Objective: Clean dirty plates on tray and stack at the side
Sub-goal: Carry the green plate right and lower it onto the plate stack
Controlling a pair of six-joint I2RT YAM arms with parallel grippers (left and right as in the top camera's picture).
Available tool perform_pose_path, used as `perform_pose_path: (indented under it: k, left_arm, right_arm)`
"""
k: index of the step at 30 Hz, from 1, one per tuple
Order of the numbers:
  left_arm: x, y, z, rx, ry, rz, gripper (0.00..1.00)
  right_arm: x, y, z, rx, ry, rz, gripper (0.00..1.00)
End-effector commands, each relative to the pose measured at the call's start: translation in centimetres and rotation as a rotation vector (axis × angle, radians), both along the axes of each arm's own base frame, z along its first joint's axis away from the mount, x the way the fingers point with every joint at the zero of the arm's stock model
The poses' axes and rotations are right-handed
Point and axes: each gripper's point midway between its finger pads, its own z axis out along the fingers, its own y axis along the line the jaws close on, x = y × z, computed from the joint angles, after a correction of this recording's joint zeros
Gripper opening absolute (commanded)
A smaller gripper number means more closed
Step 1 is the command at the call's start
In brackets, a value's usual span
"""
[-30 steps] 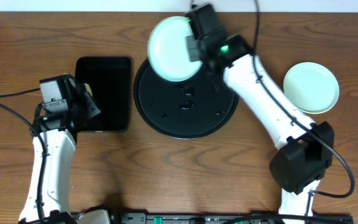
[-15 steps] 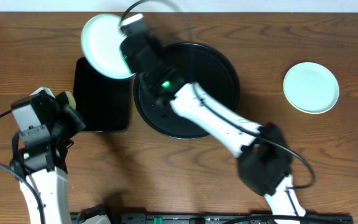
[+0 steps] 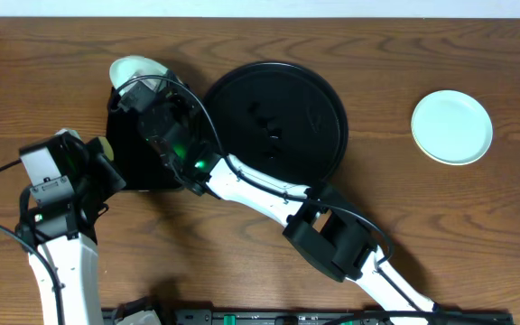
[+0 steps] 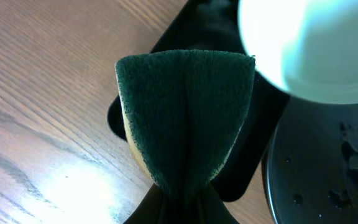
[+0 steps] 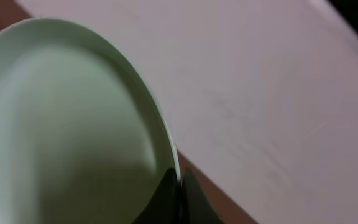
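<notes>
My right gripper (image 3: 147,90) is shut on the rim of a pale blue plate (image 3: 135,70) and holds it tilted over the far end of the rectangular black tray (image 3: 152,167). In the right wrist view the fingers pinch the plate's (image 5: 67,124) edge at the gripper (image 5: 180,185). My left gripper (image 3: 105,147) is shut on a green-and-yellow sponge (image 4: 185,118), just left of the rectangular tray and below the plate (image 4: 316,50). The round black tray (image 3: 273,117) holds no plate, only small wet specks. A second pale plate (image 3: 451,126) lies at the far right. No smear shows.
The right arm stretches across the table from the lower right, over the round tray's near-left rim. The rectangular tray (image 4: 253,143) and the round tray's rim (image 4: 278,180) lie close together. The table's far edge runs just behind the held plate.
The right arm has swung the plate left, from the round tray's far rim to over the rectangular tray, tilting it. The left arm with the sponge drew back to the left and nearer.
</notes>
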Motion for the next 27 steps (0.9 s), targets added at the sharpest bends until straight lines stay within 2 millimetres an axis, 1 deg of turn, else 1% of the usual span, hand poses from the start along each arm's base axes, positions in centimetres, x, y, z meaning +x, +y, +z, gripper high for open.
perform_pose_path:
  k: [1,3,5,8,10,12,15,17,20,23,24,25,26,27]
  left_arm:
    - [0.3,-0.2,-0.4,-0.012,0.006,-0.023,0.08]
    - [0.7,-0.5,-0.3,-0.029,-0.008,-0.039,0.08]
    - [1.0,-0.8,-0.1,-0.043,-0.024,-0.052,0.08]
    - [1.4,-1.1,0.1,-0.049,-0.041,-0.066,0.08]
    - [1.8,-1.3,0.1,-0.046,-0.049,-0.079,0.08]
    - [2.3,-1.8,0.1,-0.044,-0.056,-0.101,0.08]
    - [3.6,-2.9,-0.1,-0.039,-0.069,-0.149,0.08]
    - [4.6,-3.8,-0.4,-0.025,-0.077,-0.197,0.08]
    - [6.2,-5.0,-1.1,0.003,-0.086,-0.276,0.08]
    - [7.7,-5.7,-2.1,0.040,-0.091,-0.350,0.08]
    - [8.2,-5.7,-2.5,0.048,-0.092,-0.362,0.08]
    - [8.6,-5.7,-2.8,0.048,-0.091,-0.362,0.08]
    - [9.0,-5.6,-3.3,0.047,-0.088,-0.362,0.08]
    - [9.2,-5.6,-3.8,0.045,-0.083,-0.362,0.08]
  right_arm:
    - [1.2,-2.9,3.2,-0.007,-0.049,-0.112,0.01]
    - [1.5,-4.1,5.0,0.024,-0.062,-0.142,0.01]
    - [2.1,-5.7,6.9,0.057,-0.065,-0.171,0.01]
    - [2.9,-8.7,9.1,0.123,-0.030,-0.216,0.01]
    - [3.4,-10.6,9.8,0.152,0.022,-0.221,0.01]
    - [3.8,-12.4,9.8,0.175,0.114,-0.194,0.01]
    - [4.1,-16.7,9.3,0.286,0.297,-0.189,0.01]
    - [4.2,-20.2,8.8,0.380,0.429,-0.211,0.01]
    - [3.7,-26.4,7.5,0.508,0.645,-0.248,0.01]
    - [3.1,-33.6,5.6,0.595,0.823,-0.327,0.01]
    - [2.9,-36.6,4.8,0.624,0.872,-0.374,0.01]
    - [2.7,-38.9,4.2,0.650,0.904,-0.414,0.01]
    - [2.3,-42.0,3.3,0.687,0.946,-0.471,0.01]
    - [1.9,-44.6,2.6,0.720,0.975,-0.522,0.01]
